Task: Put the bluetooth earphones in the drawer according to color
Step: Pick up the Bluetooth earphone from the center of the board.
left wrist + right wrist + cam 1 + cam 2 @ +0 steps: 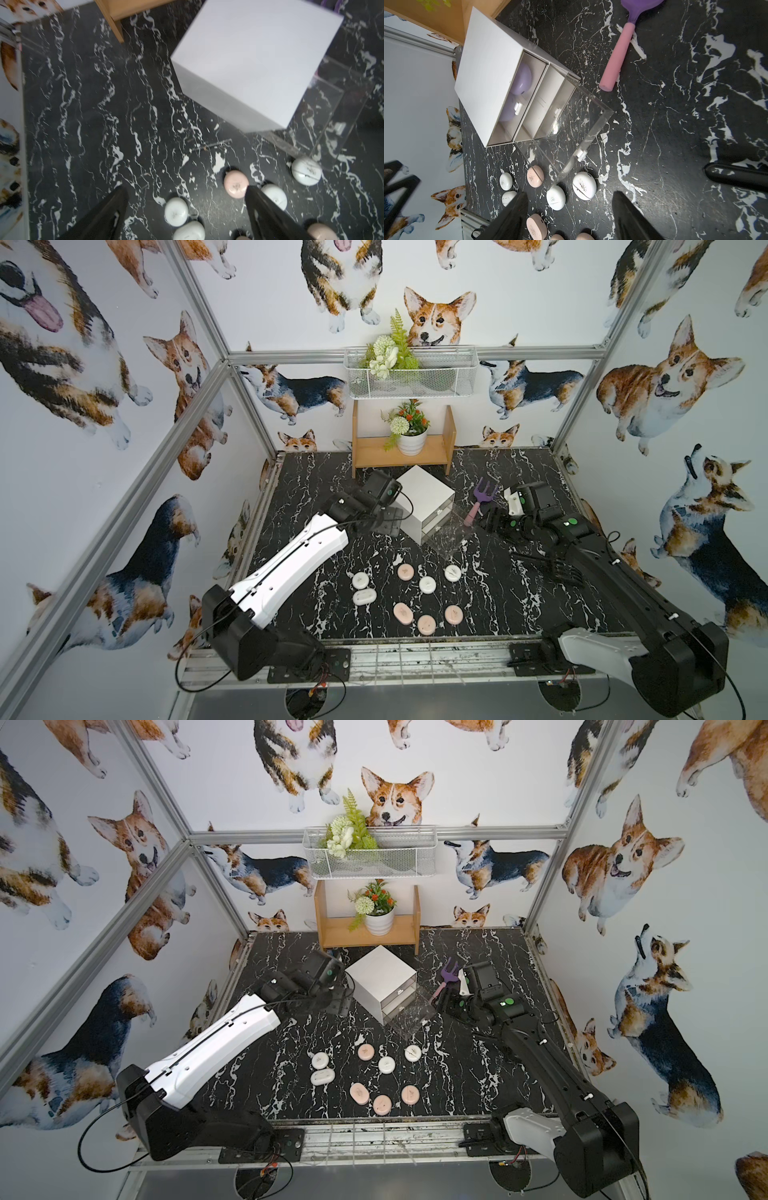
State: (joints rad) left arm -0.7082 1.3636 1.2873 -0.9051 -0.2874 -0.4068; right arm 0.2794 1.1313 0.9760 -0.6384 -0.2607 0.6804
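Several bluetooth earphones lie loose on the black marble table: white ones (360, 580) (427, 584) and pink ones (405, 571) (427, 624). Behind them stands the white drawer cabinet (424, 493). Its lowest clear tray (571, 135) is pulled out and empty. Lilac cases (522, 81) show inside the top drawer. My left gripper (388, 524) hovers at the cabinet's left side, open and empty, with white and pink cases below it in the left wrist view (186, 189). My right gripper (484, 522) hangs to the right of the pulled tray, open and empty (570, 194).
A purple-and-pink toy fork (478, 502) lies right of the cabinet, close to the right gripper. A wooden shelf (401, 456) with a flower pot stands at the back wall, under a wire basket (411, 377). A black rake-like tool (557, 568) lies by the right arm.
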